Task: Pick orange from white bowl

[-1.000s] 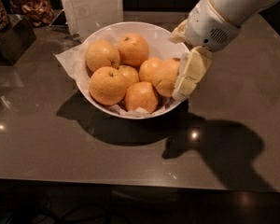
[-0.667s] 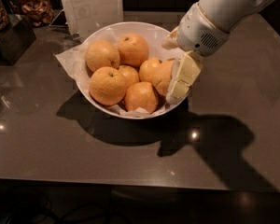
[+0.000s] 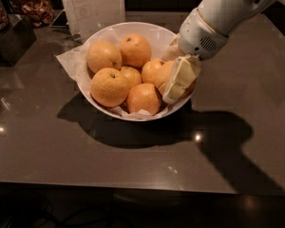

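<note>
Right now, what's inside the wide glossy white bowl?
Crinkled white paper liner and six yellow-orange oranges in plain view. The cream gripper sits inside the bowl's right rim, covering part of a seventh orange. Floor hidden.

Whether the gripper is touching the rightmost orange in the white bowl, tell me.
Cannot tell. In the camera view the gripper, at the white bowl's right rim, overlaps the rightmost orange, hiding any contact or gap.
</note>
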Robot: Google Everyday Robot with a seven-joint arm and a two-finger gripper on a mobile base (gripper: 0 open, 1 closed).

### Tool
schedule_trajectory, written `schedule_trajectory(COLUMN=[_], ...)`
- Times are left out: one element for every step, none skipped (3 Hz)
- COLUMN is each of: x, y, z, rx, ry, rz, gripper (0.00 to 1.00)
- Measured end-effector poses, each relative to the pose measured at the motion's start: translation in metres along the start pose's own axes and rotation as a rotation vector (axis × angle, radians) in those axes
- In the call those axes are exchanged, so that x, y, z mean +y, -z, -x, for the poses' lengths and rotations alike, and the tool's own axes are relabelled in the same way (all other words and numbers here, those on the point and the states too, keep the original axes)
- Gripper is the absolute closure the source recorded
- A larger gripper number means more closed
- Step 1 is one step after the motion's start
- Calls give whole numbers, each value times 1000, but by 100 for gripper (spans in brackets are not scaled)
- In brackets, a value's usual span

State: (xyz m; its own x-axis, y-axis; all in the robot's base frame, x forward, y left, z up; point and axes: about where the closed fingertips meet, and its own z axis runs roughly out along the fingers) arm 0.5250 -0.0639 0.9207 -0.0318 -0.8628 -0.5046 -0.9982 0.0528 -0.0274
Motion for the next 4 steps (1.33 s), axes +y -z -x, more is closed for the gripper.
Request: schedule_trajectory(x=[0,0,0,0], y=[0,0,0,-3], z=[0,0,0,-3], rx=[0,0,0,8], ry=[0,0,0,-5], rz=[0,0,0,10], gripper=[34,52,48,27])
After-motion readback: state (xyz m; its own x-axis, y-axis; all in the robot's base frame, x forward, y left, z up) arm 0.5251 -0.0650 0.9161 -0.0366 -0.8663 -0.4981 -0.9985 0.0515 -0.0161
